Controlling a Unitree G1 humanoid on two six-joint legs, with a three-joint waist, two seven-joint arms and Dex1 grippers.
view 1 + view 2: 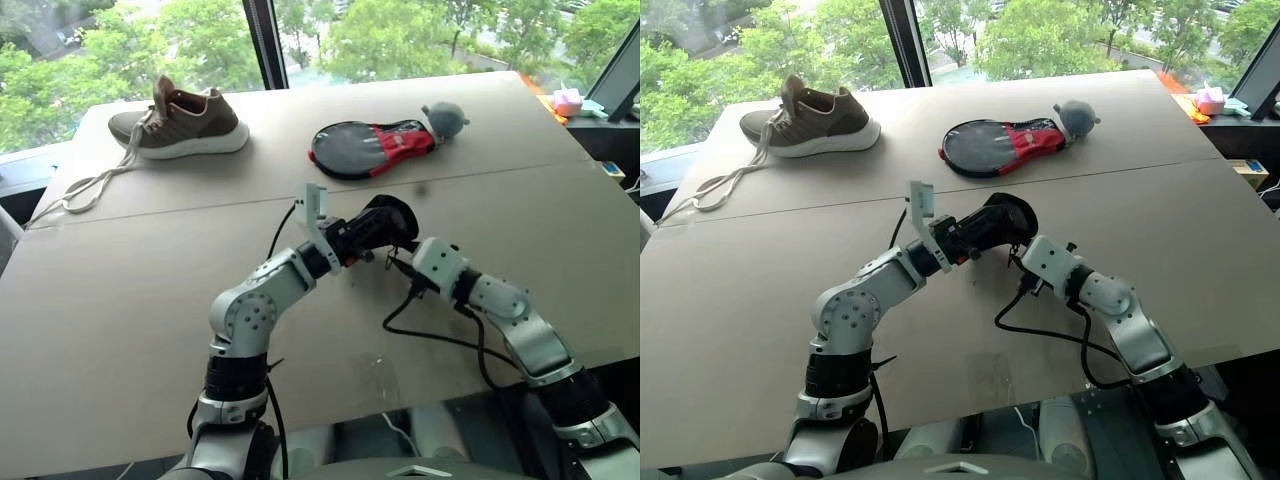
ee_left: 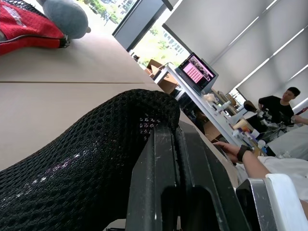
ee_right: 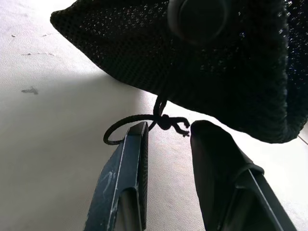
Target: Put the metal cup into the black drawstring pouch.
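Left pincer [image 1: 372,240] was clamped on the black drawstring pouch [image 1: 390,222], right pincer [image 3: 168,144] parted at its six o'clock, so cinching the cord [image 3: 144,122] looked next.

Pouch [image 1: 385,222] sits mid-table [image 1: 120,300], raised off the surface in my left gripper [image 1: 362,243]. My right gripper [image 3: 166,144] is just right of and below it, at the cord [image 3: 139,122]. Behind: shoe [image 1: 185,122] far left, case [image 1: 370,147] centre, toy [image 1: 445,118] touching the case's right end.
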